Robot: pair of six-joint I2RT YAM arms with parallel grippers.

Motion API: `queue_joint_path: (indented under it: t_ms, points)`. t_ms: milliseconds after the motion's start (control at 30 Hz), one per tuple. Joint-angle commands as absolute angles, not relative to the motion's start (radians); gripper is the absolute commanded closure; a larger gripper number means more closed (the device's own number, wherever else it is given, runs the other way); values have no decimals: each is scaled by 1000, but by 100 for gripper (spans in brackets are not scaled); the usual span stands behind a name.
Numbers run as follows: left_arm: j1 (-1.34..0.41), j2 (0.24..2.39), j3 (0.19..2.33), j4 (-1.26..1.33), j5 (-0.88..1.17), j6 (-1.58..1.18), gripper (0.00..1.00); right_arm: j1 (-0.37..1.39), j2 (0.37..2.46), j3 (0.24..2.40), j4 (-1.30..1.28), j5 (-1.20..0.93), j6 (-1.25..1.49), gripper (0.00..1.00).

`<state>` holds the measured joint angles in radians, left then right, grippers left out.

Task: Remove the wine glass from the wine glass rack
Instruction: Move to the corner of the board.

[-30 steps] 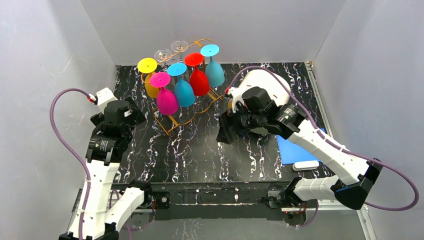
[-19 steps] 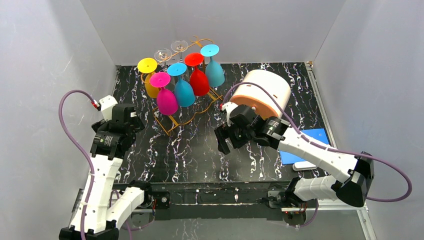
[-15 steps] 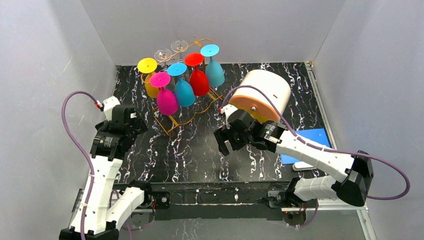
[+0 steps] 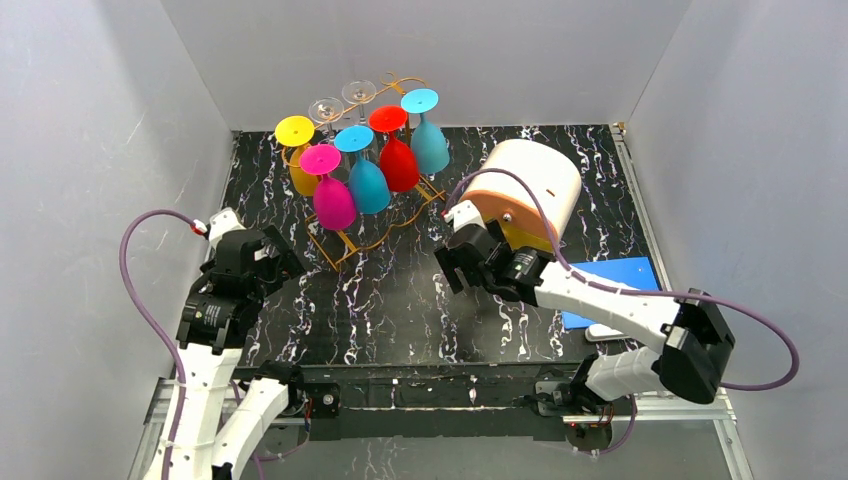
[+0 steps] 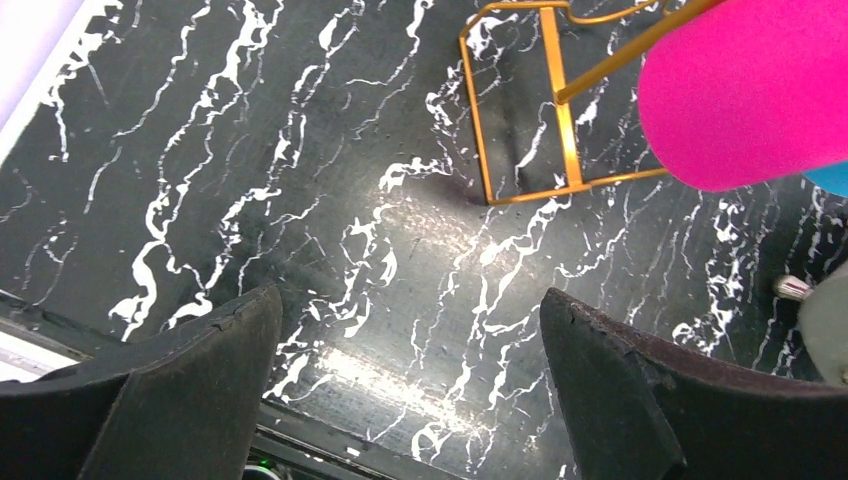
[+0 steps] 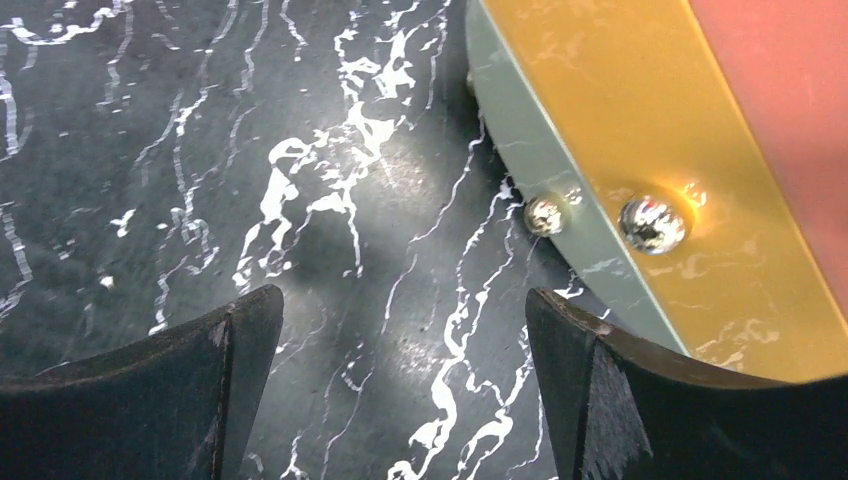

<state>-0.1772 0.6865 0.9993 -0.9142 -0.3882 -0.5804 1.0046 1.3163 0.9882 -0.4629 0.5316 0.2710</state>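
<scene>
The wine glass rack [image 5: 566, 120] runs near-left to far-right; wine glasses [image 4: 333, 203] hang bowl-down. Left pincer [image 5: 408, 293] and right pincer [image 6: 402, 293] are spread, empty.

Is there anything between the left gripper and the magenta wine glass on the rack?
Nothing visible does. The open left gripper hovers over the table; the magenta wine glass hangs ahead, to its right, on the rack.

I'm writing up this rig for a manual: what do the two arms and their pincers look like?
The left arm and right arm have white shells and black joints. Each carries a purple cable. The left pincer and right pincer have broad matte black fingers.
</scene>
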Motion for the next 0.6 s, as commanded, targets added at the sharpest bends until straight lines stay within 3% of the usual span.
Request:
queue_joint_path:
  t_ms: [0,567]
  points:
    - [-179,678,982,-874,-318,-594,2,949,1352,977,-323,593,212,1]
    - [-179,682,950,-753,-136,-538,2,559,1515,990,-40,424,175,1]
